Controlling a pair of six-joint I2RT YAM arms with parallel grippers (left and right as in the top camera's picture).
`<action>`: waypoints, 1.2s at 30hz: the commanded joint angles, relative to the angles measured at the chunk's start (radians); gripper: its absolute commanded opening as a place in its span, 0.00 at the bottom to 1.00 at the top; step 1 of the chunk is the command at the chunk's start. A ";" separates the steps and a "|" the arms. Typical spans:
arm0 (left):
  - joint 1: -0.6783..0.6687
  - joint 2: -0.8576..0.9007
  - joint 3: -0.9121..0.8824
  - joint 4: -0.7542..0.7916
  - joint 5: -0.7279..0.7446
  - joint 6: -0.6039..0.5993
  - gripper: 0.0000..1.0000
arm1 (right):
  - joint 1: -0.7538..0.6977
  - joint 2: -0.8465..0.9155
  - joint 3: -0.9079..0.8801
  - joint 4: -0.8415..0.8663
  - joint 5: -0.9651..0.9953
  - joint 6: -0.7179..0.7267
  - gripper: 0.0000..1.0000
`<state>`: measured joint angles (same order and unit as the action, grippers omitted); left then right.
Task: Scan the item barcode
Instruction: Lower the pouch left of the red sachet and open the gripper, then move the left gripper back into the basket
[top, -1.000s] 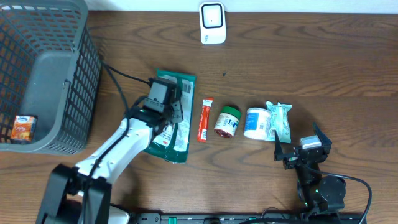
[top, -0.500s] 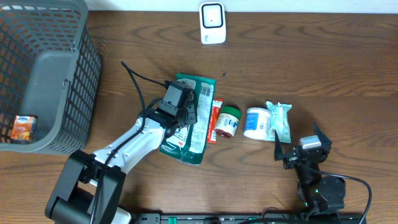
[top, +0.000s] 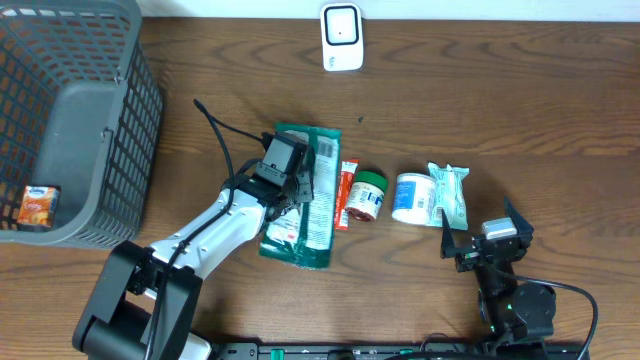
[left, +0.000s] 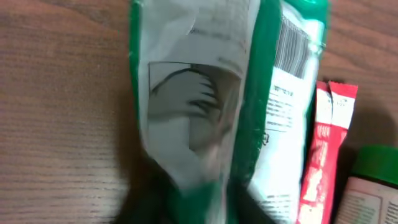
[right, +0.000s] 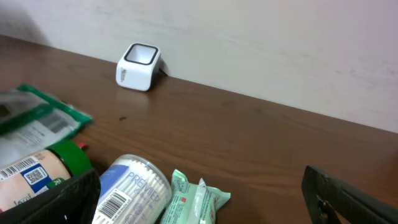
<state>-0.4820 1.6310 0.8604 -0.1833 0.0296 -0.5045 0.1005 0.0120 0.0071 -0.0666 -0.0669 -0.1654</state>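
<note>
A green and white pouch (top: 305, 200) lies on the brown table, its barcode (left: 291, 46) facing up near the top right corner. My left gripper (top: 296, 186) sits over the pouch's left half. In the left wrist view its dark fingers (left: 146, 205) stand apart at the bottom edge, blurred, with a fold of the pouch (left: 205, 93) between them. The white scanner (top: 342, 37) stands at the table's far edge, also in the right wrist view as a scanner (right: 138, 66) against the wall. My right gripper (top: 485, 240) rests open near the front right, nothing between its fingers.
A red stick sachet (top: 343, 195), a green-lidded jar (top: 366, 195), a cotton-swab tub (top: 412, 197) and a mint tissue pack (top: 450, 195) lie in a row right of the pouch. A grey basket (top: 130, 150) at the left holds a small orange packet (top: 38, 205).
The left arm dragged the pouch to the right, up against the red sachet. In the last half second the pouch settled flatter and the left fingers came apart. The right arm stayed still.
</note>
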 joint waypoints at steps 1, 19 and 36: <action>-0.001 0.012 -0.001 -0.003 -0.019 -0.009 0.60 | 0.006 -0.005 -0.002 -0.004 -0.002 0.000 0.99; 0.113 -0.184 0.507 -0.545 -0.076 0.254 0.70 | 0.006 -0.005 -0.002 -0.004 -0.002 0.000 0.99; 0.848 -0.158 0.891 -0.724 -0.076 0.329 0.70 | 0.006 -0.005 -0.002 -0.004 -0.002 0.000 0.99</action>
<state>0.2169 1.4590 1.7370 -0.9119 -0.0334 -0.1970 0.1005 0.0120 0.0071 -0.0666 -0.0669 -0.1658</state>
